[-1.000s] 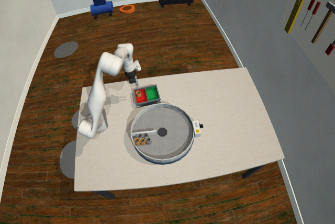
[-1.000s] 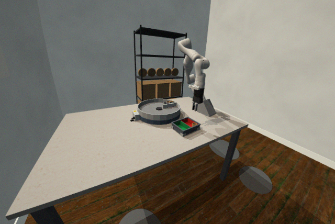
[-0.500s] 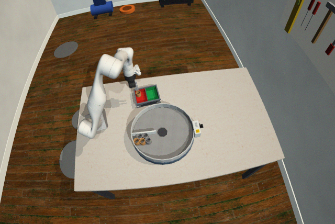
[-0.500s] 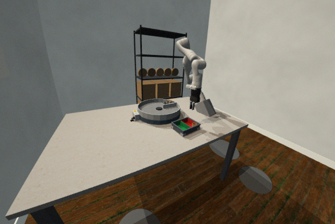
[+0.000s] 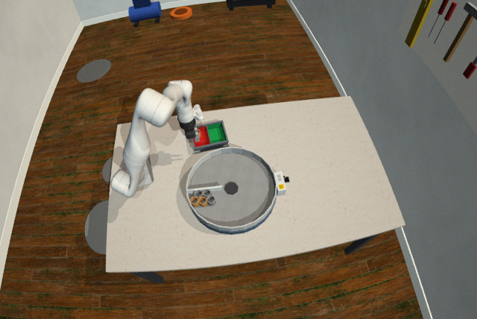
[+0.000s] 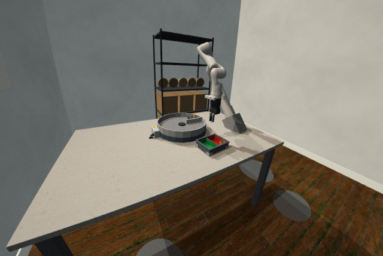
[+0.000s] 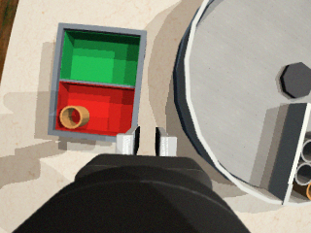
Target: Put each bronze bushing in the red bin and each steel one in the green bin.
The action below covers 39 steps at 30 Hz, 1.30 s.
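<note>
My gripper (image 5: 197, 136) (image 6: 211, 120) (image 7: 147, 137) is partly open and empty, above the table between the bins and the turntable (image 5: 246, 173) (image 7: 233, 63) in the wrist view. One bronze bushing (image 7: 85, 117) (image 6: 222, 141) is in the red bin (image 5: 203, 140) (image 6: 217, 138) (image 7: 112, 102). The green bin (image 5: 216, 132) (image 7: 92, 58) beside it is empty. On the turntable, two bronze bushings (image 5: 191, 204) (image 5: 203, 206) and several steel bushings (image 5: 211, 204) (image 7: 297, 174) stand close together against the divider; the wrist view cuts this group off at its right edge.
The pale divider bar (image 5: 205, 188) (image 7: 297, 146) runs from the turntable's wall toward its dark hub (image 5: 231, 188) (image 7: 296, 80). The raised wall (image 6: 181, 134) rings the turntable. A white box (image 5: 280, 183) (image 6: 155, 131) is at the turntable's outer side, opposite the bushings.
</note>
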{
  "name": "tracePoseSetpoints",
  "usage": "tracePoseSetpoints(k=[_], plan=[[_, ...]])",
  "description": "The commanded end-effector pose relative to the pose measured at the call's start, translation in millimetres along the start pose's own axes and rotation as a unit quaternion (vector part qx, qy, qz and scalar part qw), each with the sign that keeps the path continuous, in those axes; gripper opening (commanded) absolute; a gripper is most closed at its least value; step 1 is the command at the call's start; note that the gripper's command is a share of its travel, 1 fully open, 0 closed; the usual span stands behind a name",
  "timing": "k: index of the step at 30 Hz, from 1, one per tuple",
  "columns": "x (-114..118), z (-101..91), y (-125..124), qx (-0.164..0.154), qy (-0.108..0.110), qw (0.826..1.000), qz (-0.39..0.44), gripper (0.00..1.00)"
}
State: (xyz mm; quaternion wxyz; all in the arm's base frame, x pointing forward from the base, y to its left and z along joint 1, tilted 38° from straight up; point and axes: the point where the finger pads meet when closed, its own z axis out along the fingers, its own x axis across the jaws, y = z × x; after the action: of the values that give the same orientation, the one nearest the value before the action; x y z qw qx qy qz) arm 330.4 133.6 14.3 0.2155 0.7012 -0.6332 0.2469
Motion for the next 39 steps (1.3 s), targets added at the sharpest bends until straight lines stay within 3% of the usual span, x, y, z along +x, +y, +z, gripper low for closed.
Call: tracePoseSetpoints(k=[1,2,5,7,9,12,15,20,26,30,33,38,39], plan=[[34.1,-2.2,-4.1,0.005,-0.006,1.000,0.004,0.45],[44.7,-1.6,-3.4,0.005,-0.006,1.000,0.004,0.45],[44.7,-1.6,-3.4,0.005,-0.006,1.000,0.004,0.45],[66.0,-0.5,-1.9,0.005,-0.007,1.000,0.005,0.45],[66.0,-0.5,-1.9,0.005,-0.007,1.000,0.005,0.45],[97.9,1.3,0.2,0.004,-0.007,1.000,0.006,0.45],[97.9,1.3,0.2,0.004,-0.007,1.000,0.006,0.45],[151.2,4.2,3.8,0.004,-0.007,1.000,0.009,0.45],[161.8,4.8,4.5,0.004,-0.007,1.000,0.009,0.45],[204.4,7.1,7.4,0.004,-0.007,1.000,0.011,0.45],[204.4,7.1,7.4,0.004,-0.007,1.000,0.011,0.45],[257.6,10.0,11.0,0.004,-0.007,1.000,0.013,0.45],[257.6,10.0,11.0,0.004,-0.007,1.000,0.013,0.45]])
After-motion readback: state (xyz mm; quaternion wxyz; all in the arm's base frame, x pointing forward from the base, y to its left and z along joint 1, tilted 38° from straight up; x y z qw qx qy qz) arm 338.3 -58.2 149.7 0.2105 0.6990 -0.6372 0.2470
